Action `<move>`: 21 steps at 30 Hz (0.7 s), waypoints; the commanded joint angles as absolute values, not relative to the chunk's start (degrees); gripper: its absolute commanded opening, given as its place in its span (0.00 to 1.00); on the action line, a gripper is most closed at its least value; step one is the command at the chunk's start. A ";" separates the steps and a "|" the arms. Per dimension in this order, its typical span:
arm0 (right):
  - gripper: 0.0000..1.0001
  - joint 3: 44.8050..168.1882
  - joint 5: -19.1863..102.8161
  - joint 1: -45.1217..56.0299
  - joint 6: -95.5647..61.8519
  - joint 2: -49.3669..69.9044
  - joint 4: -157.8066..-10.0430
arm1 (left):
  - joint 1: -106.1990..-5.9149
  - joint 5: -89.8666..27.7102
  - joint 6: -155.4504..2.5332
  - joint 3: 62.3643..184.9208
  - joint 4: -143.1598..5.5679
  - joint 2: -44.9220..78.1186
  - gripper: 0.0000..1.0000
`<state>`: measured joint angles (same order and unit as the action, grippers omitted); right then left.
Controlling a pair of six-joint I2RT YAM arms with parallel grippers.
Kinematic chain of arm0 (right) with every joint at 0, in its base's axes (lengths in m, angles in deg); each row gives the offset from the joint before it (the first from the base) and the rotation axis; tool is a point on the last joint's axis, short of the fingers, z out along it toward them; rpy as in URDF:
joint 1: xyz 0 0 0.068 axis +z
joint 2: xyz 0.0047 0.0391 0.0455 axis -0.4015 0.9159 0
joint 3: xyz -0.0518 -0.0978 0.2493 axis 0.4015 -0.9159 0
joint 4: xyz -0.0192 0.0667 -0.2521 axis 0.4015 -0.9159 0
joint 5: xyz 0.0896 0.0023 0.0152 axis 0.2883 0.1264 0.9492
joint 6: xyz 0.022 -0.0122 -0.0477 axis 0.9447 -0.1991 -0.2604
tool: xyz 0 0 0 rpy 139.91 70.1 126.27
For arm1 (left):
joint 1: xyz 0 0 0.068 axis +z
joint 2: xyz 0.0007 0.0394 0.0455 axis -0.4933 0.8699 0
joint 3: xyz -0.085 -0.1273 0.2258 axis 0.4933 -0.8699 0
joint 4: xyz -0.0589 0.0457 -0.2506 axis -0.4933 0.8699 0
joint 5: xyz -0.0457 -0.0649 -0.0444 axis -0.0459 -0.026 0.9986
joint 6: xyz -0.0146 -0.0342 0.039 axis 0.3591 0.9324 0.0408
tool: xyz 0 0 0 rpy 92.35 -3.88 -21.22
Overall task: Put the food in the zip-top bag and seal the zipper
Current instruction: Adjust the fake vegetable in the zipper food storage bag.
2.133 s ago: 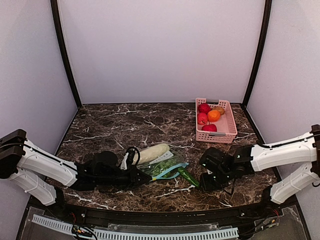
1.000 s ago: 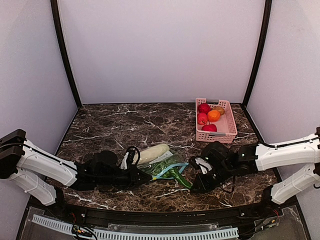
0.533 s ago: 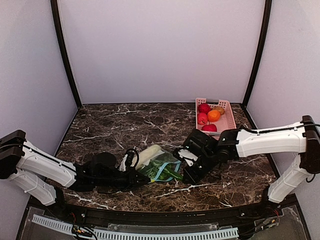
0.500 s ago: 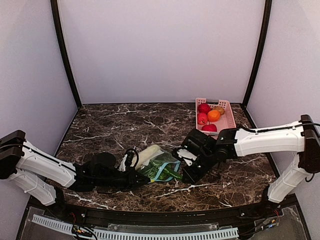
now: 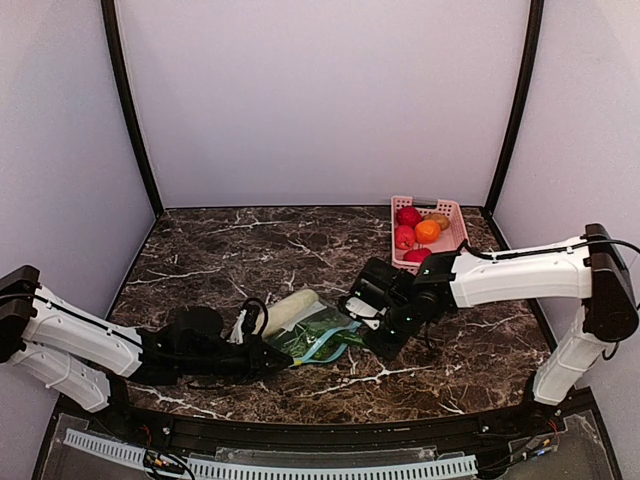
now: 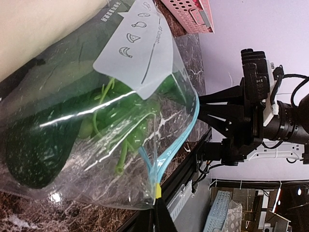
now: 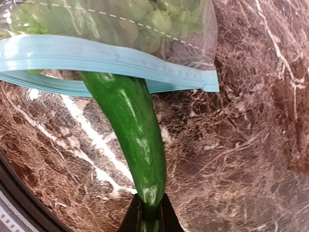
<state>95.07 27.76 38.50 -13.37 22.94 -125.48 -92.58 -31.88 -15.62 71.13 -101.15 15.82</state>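
Note:
The clear zip-top bag [image 5: 322, 334] lies at the table's front centre with green grapes [image 7: 159, 19] and a smooth dark green vegetable [image 6: 43, 145] inside. My left gripper [image 6: 157, 217] is shut on the bag's near corner, at the end of the teal zipper [image 6: 175, 140]. My right gripper [image 7: 150, 220] is shut on the stem end of the slim green pepper [image 7: 133, 125]. The pepper's tip passes between the two zipper strips [image 7: 101, 57] into the bag's mouth. A pale gourd [image 5: 290, 308] lies against the bag's far left side; whether it is inside I cannot tell.
A pink basket [image 5: 457, 262] holding red and orange fruit stands at the back right, just behind the right arm. The table's black front rail [image 5: 320, 430] runs close below both grippers.
The right arm has carried the pepper leftward across the table, and its tip now sits in the bag's mouth. The left gripper has kept hold of the bag's corner and shifted slightly left.

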 commanded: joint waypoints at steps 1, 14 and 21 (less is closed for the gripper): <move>0.00 98.34 21.22 40.12 -20.42 23.81 -124.15 | -92.93 -31.78 -16.49 70.19 -100.04 14.72 0.01; 0.00 100.94 16.64 44.52 -26.61 28.78 -119.62 | -92.34 -31.10 -17.38 70.02 -99.57 13.60 0.18; 0.00 99.71 15.89 44.90 -25.96 27.69 -118.09 | -87.06 -28.77 -22.45 71.02 -84.65 4.17 0.61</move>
<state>99.88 17.29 44.20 -25.76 28.34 -120.63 -90.79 -30.76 -18.54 70.94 -94.79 9.64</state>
